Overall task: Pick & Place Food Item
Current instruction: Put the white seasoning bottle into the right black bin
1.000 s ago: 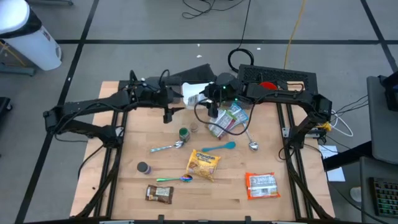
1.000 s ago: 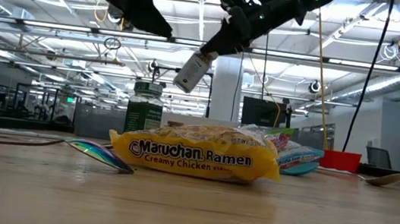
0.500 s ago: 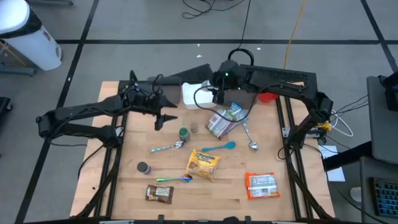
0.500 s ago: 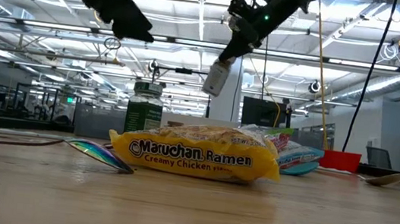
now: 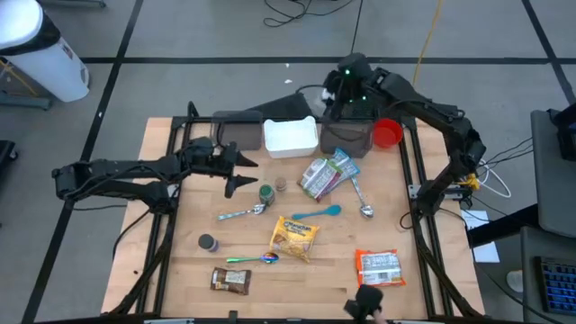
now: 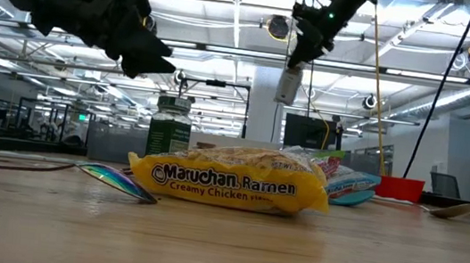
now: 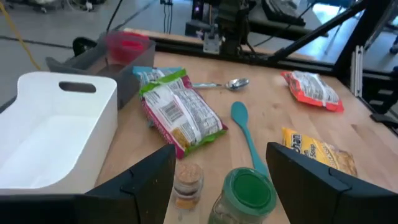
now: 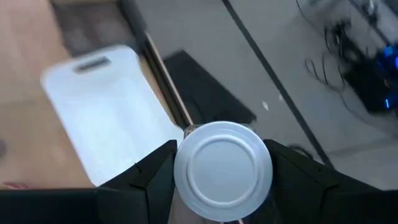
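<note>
— Wooden surface (image 5: 180, 270) first: what lies on it?

— Yellow ramen packet (image 5: 294, 238) near the middle, teal spoon (image 5: 317, 213) just behind it, green-lidded jar (image 5: 265, 193) to its left. A white bin (image 5: 290, 138) and a dark bin (image 5: 346, 140) stand along the far edge, a red cup (image 5: 387, 134) beside the dark one.

— Where is the right hand (image 5: 341, 93)?

— Raised over the far edge, above the dark bin. Its fingers pinch a small can (image 8: 222, 169) with a silvery round end (image 6: 288, 86); the low view shows it hanging well above the packets.

— And the left hand (image 7: 217, 180)?

— Hovering left of the jar, fingers spread, holding nothing.

— Anything else?

— A red-orange packet (image 5: 379, 267) lies near the front right corner.
</note>
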